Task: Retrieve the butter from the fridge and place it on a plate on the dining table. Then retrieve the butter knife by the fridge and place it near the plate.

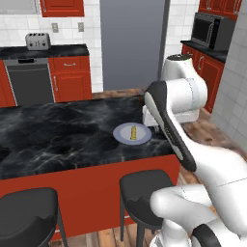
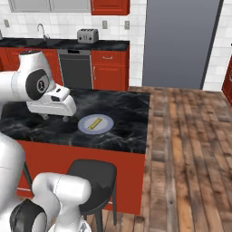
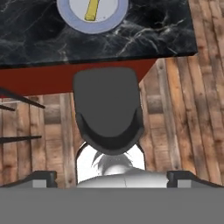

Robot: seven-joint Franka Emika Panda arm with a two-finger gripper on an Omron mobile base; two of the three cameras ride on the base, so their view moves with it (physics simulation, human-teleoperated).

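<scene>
- Dark round-backed stool [image 3: 108, 111] sits nearest, tucked by the black white-veined marble dining table [image 1: 58, 135].
- Pale-yellow butter stick [image 2: 94, 123] lies on the round blue-grey plate [image 2: 107, 123].
- Two-finger gripper [image 2: 54, 117] hangs released, empty; judged next: back away clear, then fetch the knife.

In the hand view the top edge cuts off the far part of the plate [image 3: 72, 21] and the upper end of the butter [image 3: 92, 11], so we cannot see the stick's full length. The table [image 3: 131, 35] runs out of that view at the top and left.

In the left base view our own arm covers the table's [image 1: 58, 135] right corner, and we can only partly make out the gripper behind it. The left edge cuts off the tabletop, and the bottom edge cuts the nearest stool [image 1: 26, 214].

The fridge [image 1: 132, 43] is out of sight in both base views.
</scene>
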